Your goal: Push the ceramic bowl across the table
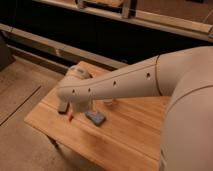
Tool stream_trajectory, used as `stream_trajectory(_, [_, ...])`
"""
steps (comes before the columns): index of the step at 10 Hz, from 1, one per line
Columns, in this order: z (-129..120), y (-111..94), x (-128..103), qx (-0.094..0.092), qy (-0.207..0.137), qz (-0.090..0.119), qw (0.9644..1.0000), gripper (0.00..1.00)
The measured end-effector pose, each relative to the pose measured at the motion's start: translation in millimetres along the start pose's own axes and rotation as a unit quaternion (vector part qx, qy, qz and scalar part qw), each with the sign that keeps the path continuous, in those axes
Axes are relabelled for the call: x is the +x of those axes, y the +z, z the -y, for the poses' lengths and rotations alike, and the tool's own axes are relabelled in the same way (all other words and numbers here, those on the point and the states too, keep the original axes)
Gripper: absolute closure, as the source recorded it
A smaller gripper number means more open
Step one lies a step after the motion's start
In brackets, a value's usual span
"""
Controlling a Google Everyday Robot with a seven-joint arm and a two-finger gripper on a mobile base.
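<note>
Ceramic bowl push: approach at best, no progress visible.
The small round dark maroon ceramic bowl is hidden under the white arm, so its spot on the low light-wood plank table can't be read. The gripper hangs well above the table's left part, between a flat grey block and a blue-grey pad. How wide it stands: cannot tell. Judging by this, the whole push across is left.

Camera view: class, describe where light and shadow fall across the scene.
Camera view: the table is warmly lit and the background dark; the pale arm catches light on top and shades the gripper beneath its wrist, over the table's left end.
</note>
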State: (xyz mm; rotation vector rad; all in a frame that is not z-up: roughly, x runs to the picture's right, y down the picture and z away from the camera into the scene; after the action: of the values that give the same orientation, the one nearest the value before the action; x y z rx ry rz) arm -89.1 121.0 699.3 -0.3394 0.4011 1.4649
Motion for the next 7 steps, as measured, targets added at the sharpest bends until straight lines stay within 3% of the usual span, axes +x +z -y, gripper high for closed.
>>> stream_trajectory(7, [3.5,3.8,0.2,0.009,0.017,0.006,0.9998,0.35])
